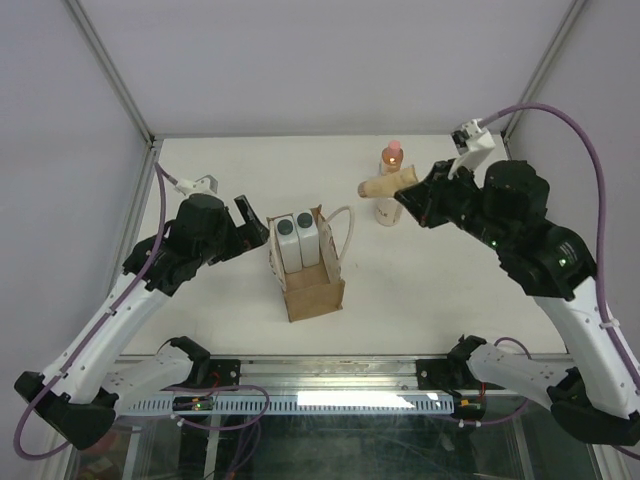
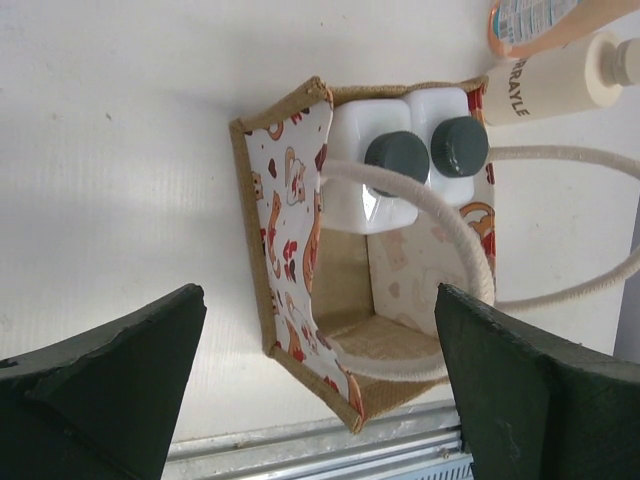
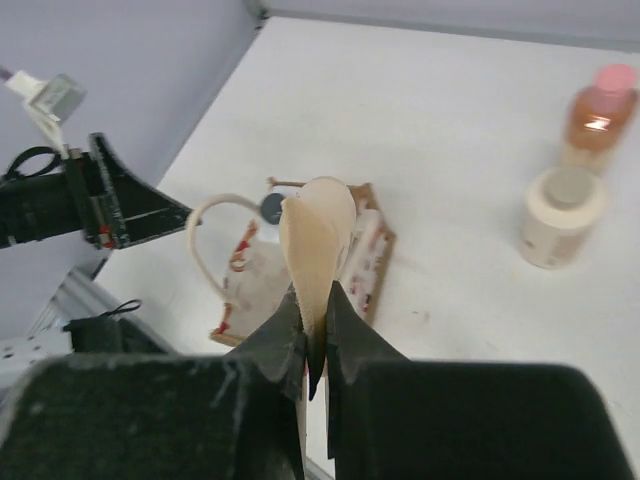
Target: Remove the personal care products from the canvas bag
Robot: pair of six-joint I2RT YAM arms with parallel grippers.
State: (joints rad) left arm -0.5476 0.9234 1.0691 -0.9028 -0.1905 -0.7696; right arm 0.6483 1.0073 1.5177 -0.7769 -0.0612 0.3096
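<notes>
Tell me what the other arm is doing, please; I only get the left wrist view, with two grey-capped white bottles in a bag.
Observer: The right end effector is shut on a flat tan item, out to the right of the canvas bag.
Operator: And that orange thing at my picture's edge?
Observer: A slim orange bottle with a pink cap, standing upright on the table outside the bag.
</notes>
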